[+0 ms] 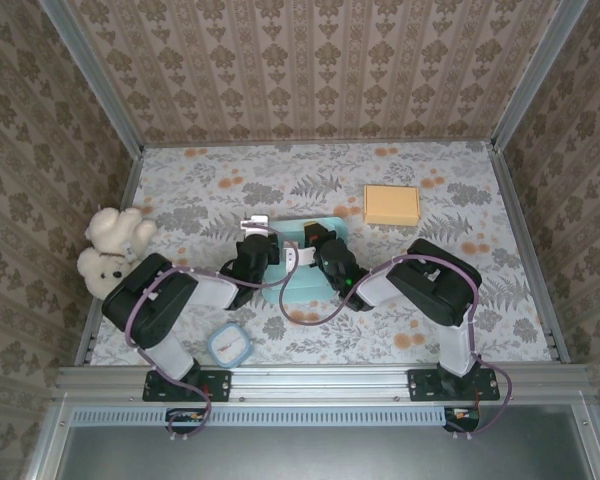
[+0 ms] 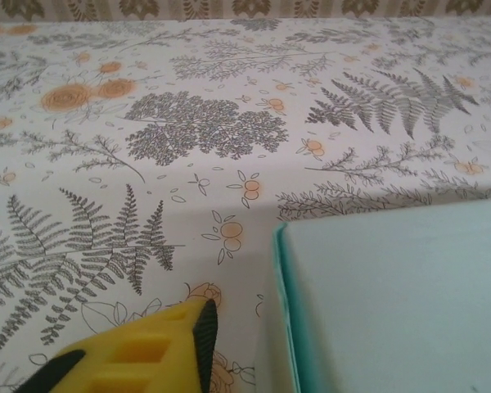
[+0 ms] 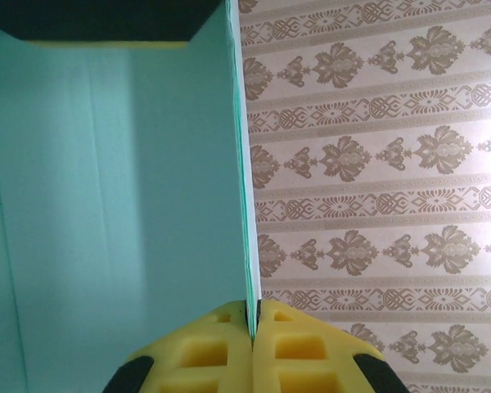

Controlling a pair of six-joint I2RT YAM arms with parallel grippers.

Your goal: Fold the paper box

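1. Mid-bench, between the two arms, lies the teal paper box (image 1: 305, 283) on the floral bench (image 1: 200, 190), partly covered by the wrists.
2. At its far right part, the right end effector (image 3: 252, 316) is pinched tight on the thin edge of an upright box panel.
3. By the box's left wall, the left end effector (image 1: 256, 232) shows one yellow finger (image 2: 143, 356), not touching the wall. I cannot tell how far open it is.
4. Elsewhere: orange box (image 1: 391, 204) far right; teddy bear (image 1: 110, 250) at the left edge; blue-rimmed item (image 1: 229, 345) near the left arm.

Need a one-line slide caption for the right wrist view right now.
Right gripper, jaws shut on the thin wall edge of the teal paper box, patterned wallpaper behind.
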